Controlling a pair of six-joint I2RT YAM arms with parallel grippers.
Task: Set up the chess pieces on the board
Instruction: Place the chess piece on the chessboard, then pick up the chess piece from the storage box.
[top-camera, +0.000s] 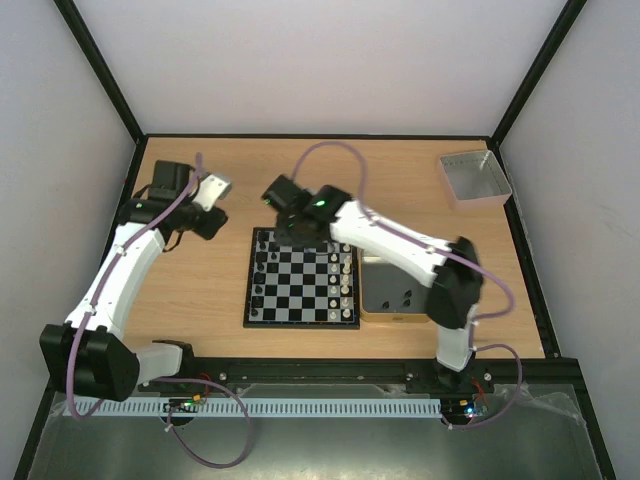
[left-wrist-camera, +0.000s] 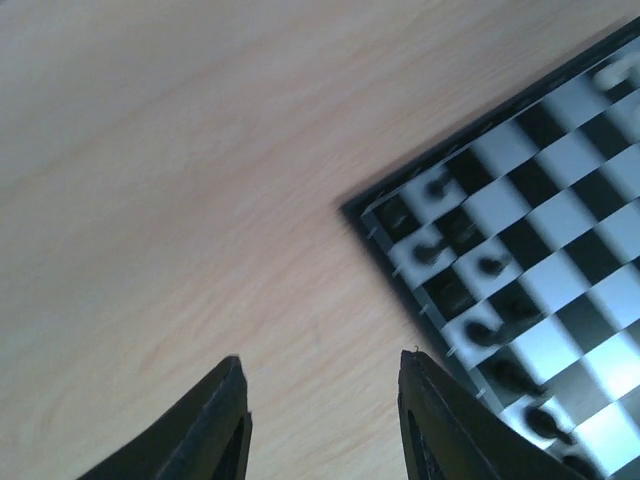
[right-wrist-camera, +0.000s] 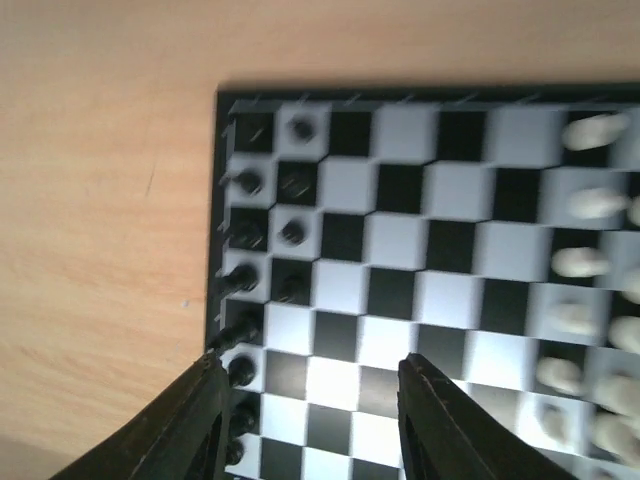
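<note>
The board (top-camera: 300, 282) lies mid-table, with black chess pieces (top-camera: 262, 270) along its left two columns and white chess pieces (top-camera: 346, 285) along its right side. My right gripper (top-camera: 288, 228) hovers over the board's far-left corner. In the right wrist view it (right-wrist-camera: 312, 360) is open with nothing between its fingers, above bare squares beside the black pieces (right-wrist-camera: 246, 183), and the white pieces (right-wrist-camera: 580, 262) stand to the right. My left gripper (top-camera: 208, 222) is left of the board. It (left-wrist-camera: 322, 357) is open over bare wood, with the board's corner (left-wrist-camera: 560, 200) and black pieces (left-wrist-camera: 432, 250) to its right.
A gold-rimmed tin (top-camera: 372, 300) touches the board's right edge and holds two dark pieces (top-camera: 398, 297). A clear grey tray (top-camera: 474, 177) sits at the back right. Walls close off the table's back and sides.
</note>
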